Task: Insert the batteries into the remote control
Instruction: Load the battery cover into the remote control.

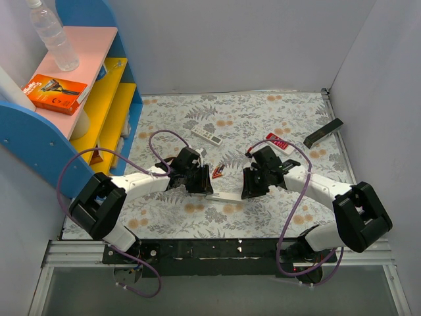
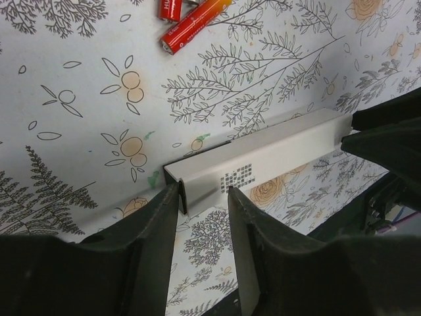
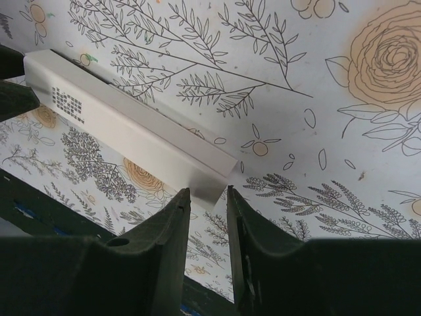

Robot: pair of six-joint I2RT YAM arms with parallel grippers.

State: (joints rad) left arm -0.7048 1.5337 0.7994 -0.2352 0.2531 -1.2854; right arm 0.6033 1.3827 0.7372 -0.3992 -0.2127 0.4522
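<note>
The long white remote control (image 1: 227,196) lies between my two grippers near the table's front edge. My left gripper (image 1: 206,191) is part open at its dark end; in the left wrist view the fingertips (image 2: 170,197) sit on both sides of that end of the remote (image 2: 276,155). My right gripper (image 1: 245,192) is part open at the other, white end, and the right wrist view shows the remote (image 3: 131,125) running away from my gripper (image 3: 207,192). No blue batteries are in view.
Red-orange cylinders (image 1: 217,172) lie just behind the remote and also show in the left wrist view (image 2: 194,23). A shorter white remote (image 1: 207,135), a red remote (image 1: 279,144) and a black bar (image 1: 323,132) lie farther back. A coloured shelf (image 1: 105,99) stands at the left.
</note>
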